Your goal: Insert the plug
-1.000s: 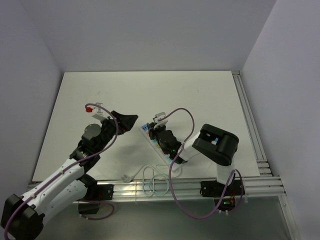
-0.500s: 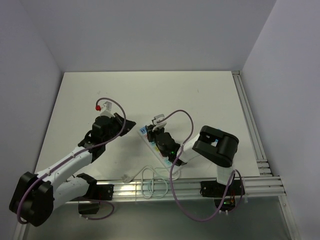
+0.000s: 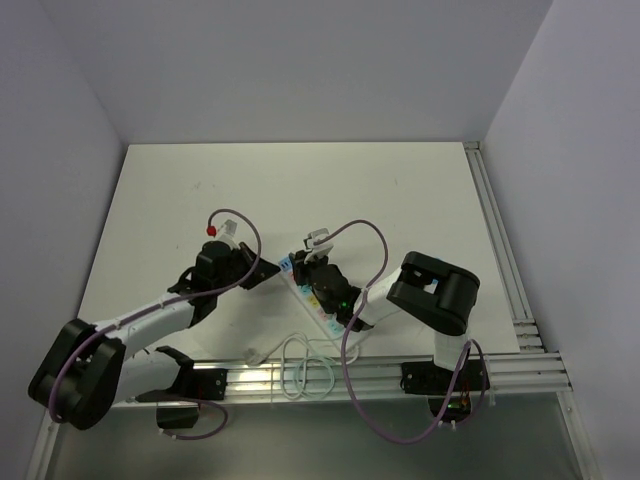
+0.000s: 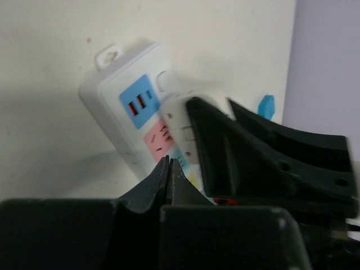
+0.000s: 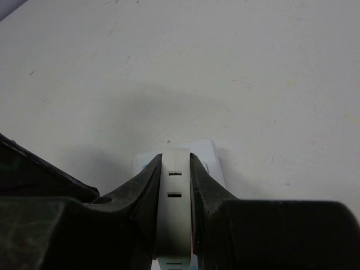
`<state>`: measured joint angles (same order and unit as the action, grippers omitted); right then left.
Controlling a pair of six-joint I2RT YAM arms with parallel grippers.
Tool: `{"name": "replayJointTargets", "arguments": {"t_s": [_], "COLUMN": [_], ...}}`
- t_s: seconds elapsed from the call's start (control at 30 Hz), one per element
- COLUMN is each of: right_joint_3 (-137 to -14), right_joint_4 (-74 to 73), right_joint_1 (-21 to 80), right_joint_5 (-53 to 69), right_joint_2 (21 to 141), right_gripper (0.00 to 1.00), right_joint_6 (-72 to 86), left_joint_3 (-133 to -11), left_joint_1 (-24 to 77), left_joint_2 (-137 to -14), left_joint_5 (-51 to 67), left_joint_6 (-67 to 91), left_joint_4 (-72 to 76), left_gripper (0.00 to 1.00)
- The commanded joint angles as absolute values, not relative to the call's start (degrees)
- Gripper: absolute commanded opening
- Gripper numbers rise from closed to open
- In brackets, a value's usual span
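A white power strip with blue, pink and yellow socket panels lies slanted on the table between the two arms. Above its pink and yellow panels my right gripper is shut on a white plug, which its black fingers hold tilted against the strip. In the left wrist view the plug shows beside those fingers; its prongs are hidden. My left gripper is shut on nothing, with its tips at the strip's left side.
A white cable lies in loops at the near table edge, with a small white connector beside it. Purple arm cables arch over both wrists. Metal rails run along the near and right edges.
My left arm has dropped low and swung right to the strip's left end, and its jaws have closed from wide open. The right gripper has kept its hold on the plug.
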<state>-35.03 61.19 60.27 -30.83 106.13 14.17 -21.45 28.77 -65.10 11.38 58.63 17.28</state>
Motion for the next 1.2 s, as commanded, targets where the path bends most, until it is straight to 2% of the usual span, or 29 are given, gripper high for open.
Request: {"name": "replayJointTargets", "arguments": {"t_s": [0.0, 0.37, 0.53, 0.87, 1.17], "right_joint_3": [-31.3, -32.3, -32.5, -33.0, -31.8], "right_joint_4": [41.0, 39.6, 38.9, 37.7, 37.2], "right_joint_1": [61.6, 62.0, 62.0, 62.1, 62.5], "right_joint_5": [-29.3, -29.4, -29.7, -28.6, -26.4], "right_joint_2": [110.1, 109.7, 109.6, 108.6, 107.9], "right_gripper": [0.00, 0.00, 0.00, 0.00, 0.00], "right_joint_6": [14.4, 14.2, 14.4, 14.8, 17.3], "left_joint_3": [-23.1, -22.3, -25.4, -25.8, -24.9], "left_joint_1": [29.8, 30.8, 30.8, 31.3, 31.0], "left_joint_2": [-70.5, -75.9, -76.9, -88.2, -91.4], "left_joint_5": [13.9, 16.1, 13.7, 13.1, 11.5], "left_joint_6": [60.4, 60.7, 58.4, 61.8, 63.7], "left_joint_4": [18.5, 28.4, 22.9, 23.0, 24.7], "left_gripper": [0.00, 0.01, 0.00, 0.00, 0.00]}}
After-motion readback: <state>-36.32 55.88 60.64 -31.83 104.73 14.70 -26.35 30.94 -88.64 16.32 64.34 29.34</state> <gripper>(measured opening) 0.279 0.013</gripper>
